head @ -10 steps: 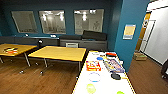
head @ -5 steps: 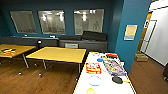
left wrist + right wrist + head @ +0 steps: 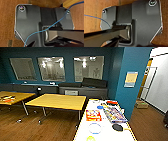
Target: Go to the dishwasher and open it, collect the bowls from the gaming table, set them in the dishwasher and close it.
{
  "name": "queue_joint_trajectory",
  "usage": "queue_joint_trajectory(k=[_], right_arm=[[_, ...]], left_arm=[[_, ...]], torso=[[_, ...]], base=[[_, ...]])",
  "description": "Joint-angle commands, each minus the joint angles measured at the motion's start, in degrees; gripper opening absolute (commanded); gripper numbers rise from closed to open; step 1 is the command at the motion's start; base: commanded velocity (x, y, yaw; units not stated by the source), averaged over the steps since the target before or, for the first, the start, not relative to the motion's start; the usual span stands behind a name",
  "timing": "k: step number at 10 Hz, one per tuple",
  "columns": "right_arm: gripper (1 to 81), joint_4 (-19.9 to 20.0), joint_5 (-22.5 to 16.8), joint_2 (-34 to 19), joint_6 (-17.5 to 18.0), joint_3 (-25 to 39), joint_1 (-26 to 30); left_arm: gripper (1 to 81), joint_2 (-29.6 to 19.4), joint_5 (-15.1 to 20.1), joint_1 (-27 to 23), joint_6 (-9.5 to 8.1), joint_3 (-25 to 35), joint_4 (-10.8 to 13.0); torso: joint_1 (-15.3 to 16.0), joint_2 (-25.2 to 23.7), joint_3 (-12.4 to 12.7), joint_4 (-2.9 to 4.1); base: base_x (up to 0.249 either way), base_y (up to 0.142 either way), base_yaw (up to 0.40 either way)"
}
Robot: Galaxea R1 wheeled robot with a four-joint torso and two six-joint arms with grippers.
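**Bowls in sight on the white worktop**

While the robot faces the room, the gaming table [image 3: 82,129], a white worktop with a yellow edge, runs up the lower right of the head view. On it lie the bowls: a white one with a blue rim [image 3: 95,128] near the close end, a yellow-green one [image 3: 91,138] at the very bottom edge, a black one [image 3: 117,127] toward the right side, and a small blue one [image 3: 100,107] further up. Game boxes [image 3: 93,115] sit between them, close beside the blue-rimmed bowl.

The bowls look small, shallow and rigid, probably light, with smooth, likely slippery walls; if ceramic, a drop would chip them. A pinch across the rim, one finger inside and one outside, seems the surest hold.

Both wrist views look down on brown wood floor [image 3: 7,25], past the robot's own dark plate. Whether either tool is open or closed, I cannot tell.
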Motion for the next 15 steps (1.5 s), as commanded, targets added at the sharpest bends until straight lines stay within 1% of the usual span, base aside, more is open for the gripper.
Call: queue_joint_trajectory(k=[1,3,4,5,6,8,9,11,12,14,15], right_arm=[[81.1,0.5,-0.65,-9.17,0.44,13.34,1.82],[81.1,0.76,4.9,-19.49,1.32,27.54,1.03],[81.1,0.58,6.3,-25.43,2.64,35.39,1.2],[81.1,0.58,8.14,-31.59,2.82,43.4,1.2],[81.1,1.61,10.58,-37.52,2.73,50.22,1.46],[81.1,3.11,14.55,-48.17,2.73,60.87,2.86],[81.1,4.69,15.61,-53.6,2.73,65.96,4.35],[81.1,7.85,16.5,-63.99,2.73,75.21,8.39],[81.1,9.44,16.41,-68.58,2.65,78.65,11.19],[81.1,14.2,15.62,-75.04,2.64,82.38,18.66],[81.1,16.99,14.16,-77.82,2.64,83.69,22.7]], left_arm=[[81.1,0.01,2.94,-2.45,0.18,0.51,0.03],[81.1,0.01,2.94,-2.45,0.09,0.51,0.03],[81.1,0.01,2.94,-2.54,0.09,0.51,0.04],[81.1,0.18,2.94,-2.63,0.09,0.51,0.12],[81.1,0.18,2.94,-2.63,0.09,0.51,0.03],[81.1,0.01,2.94,-2.63,0.09,0.51,-0.14],[81.1,0.01,2.94,-2.63,0.09,0.51,-0.23],[81.1,0.18,2.94,-2.63,0.09,0.51,-0.23],[81.1,0.18,2.94,-2.63,0.09,0.51,-0.32],[81.1,0.18,2.94,-2.63,0.0,0.51,-0.32],[81.1,0.18,2.94,-2.63,0.0,0.51,-0.32]], torso=[[0.0,0.0,0.0,0.0],[0.0,0.0,0.0,0.0],[0.0,0.0,0.0,0.0],[0.0,0.0,0.0,0.0],[0.0,0.0,0.0,0.0],[0.0,0.0,0.0,0.0],[0.0,0.0,0.0,0.0],[0.0,0.0,0.0,0.0],[0.0,0.0,0.0,0.0],[0.0,0.0,0.0,0.0],[0.0,0.0,0.0,0.0]], base=[[0.0,0.0,0.0],[0.0,0.0,0.0],[0.0,0.0,0.0],[0.0,0.0,0.0],[0.0,0.0,0.0],[0.0,0.0,0.0],[0.0,0.0,0.0],[0.0,0.0,0.0],[0.0,0.0,0.0],[0.0,0.0,0.0],[0.0,0.0,0.0]])
